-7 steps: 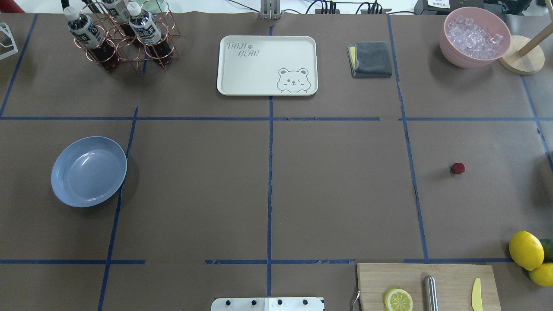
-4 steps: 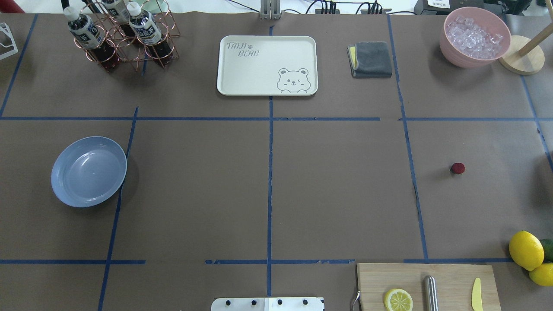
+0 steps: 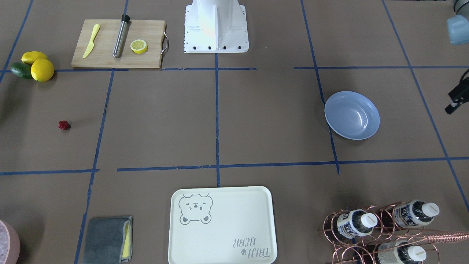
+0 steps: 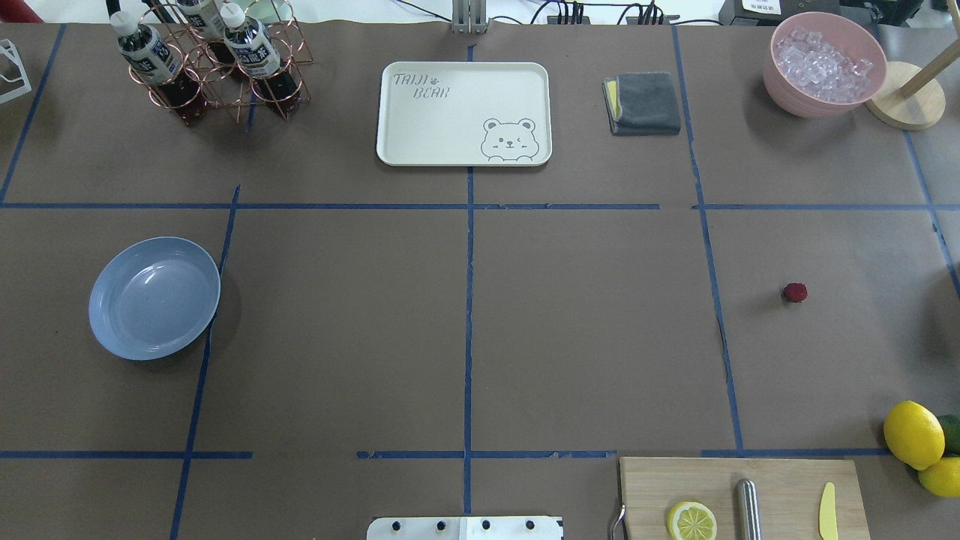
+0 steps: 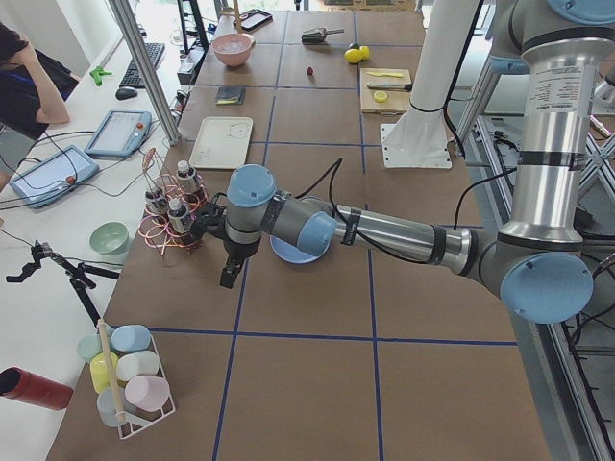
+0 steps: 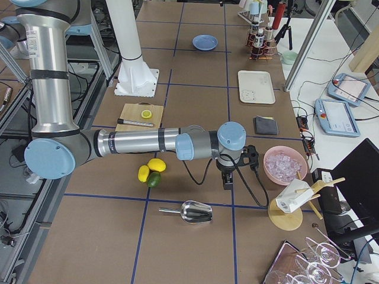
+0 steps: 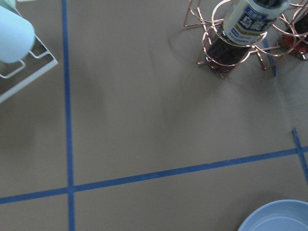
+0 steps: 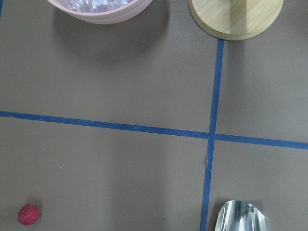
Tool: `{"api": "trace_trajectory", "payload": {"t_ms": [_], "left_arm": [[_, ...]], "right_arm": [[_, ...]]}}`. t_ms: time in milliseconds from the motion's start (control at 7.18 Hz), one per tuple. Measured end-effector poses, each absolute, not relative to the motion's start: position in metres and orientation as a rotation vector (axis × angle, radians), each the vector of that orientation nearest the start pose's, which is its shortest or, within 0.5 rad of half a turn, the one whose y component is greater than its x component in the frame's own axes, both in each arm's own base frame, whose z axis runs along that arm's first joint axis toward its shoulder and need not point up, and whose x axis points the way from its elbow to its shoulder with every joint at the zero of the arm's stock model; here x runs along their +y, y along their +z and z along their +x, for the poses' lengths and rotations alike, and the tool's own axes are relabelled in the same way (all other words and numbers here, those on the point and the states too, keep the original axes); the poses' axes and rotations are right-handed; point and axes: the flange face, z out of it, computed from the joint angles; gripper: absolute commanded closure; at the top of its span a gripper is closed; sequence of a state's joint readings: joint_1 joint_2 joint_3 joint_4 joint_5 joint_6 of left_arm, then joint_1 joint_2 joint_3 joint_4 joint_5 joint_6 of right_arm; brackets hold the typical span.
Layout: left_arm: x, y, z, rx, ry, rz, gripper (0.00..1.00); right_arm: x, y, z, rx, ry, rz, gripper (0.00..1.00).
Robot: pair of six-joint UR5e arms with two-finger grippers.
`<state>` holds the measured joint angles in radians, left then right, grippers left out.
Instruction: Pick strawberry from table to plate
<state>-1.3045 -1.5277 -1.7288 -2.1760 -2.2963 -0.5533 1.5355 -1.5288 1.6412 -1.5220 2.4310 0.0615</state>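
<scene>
A long white work bench [image 5: 48, 327] is seen just beyond the left claw [image 5: 228, 281], with a silver aluminium post [image 5: 144, 67] at its edge. Past the right claw [image 6: 227, 184] a second white bench [image 6: 305, 80] is lit evenly, a slanting silver bar [image 6: 308, 47] fixed beside it.

Strawberry [image 4: 794, 292] on the desk [image 4: 585, 322], right half, well apart from the plate [image 4: 154, 298] on the left half. Along the far edge, left to right: bottle rack [image 4: 222, 81], tray [image 4: 463, 112] in the middle, cloth [image 4: 645, 103] near its right side, bowl [image 4: 784, 94] in the right corner. At the near edge, right of centre: cutting board [image 4: 787, 480], with lemon slice [image 4: 691, 520], rod [image 4: 746, 510] and knife [image 4: 827, 511] on it, left to right. Lemons [image 4: 913, 434] just right of the board, nearer than the strawberry.
</scene>
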Motion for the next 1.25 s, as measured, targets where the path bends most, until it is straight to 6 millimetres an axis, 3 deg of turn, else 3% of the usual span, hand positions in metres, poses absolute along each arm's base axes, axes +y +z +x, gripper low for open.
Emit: {"api": "trace_trajectory", "payload": {"t_ms": [279,557,836,975,1254], "left_arm": [[-0.455,0.558,0.126,0.982,-0.089,0.324,0.00],[-0.432,0.582,0.190,0.948,-0.159,0.296,0.01],[-0.419,0.594,0.224,0.932,-0.167,0.282,0.06],[-0.416,0.596,0.234,0.929,-0.158,0.280,0.14],[-0.411,0.601,0.248,0.917,-0.142,0.275,0.69]], "right_arm": [[-0.519,0.588,0.038,-0.875,-0.027,0.103,0.00],[-0.519,0.587,0.038,-0.880,-0.025,0.103,0.00],[-0.520,0.585,0.037,-0.885,-0.027,0.104,0.00],[-0.520,0.585,0.037,-0.886,-0.027,0.104,0.00],[-0.520,0.584,0.037,-0.887,-0.026,0.105,0.00]]}}
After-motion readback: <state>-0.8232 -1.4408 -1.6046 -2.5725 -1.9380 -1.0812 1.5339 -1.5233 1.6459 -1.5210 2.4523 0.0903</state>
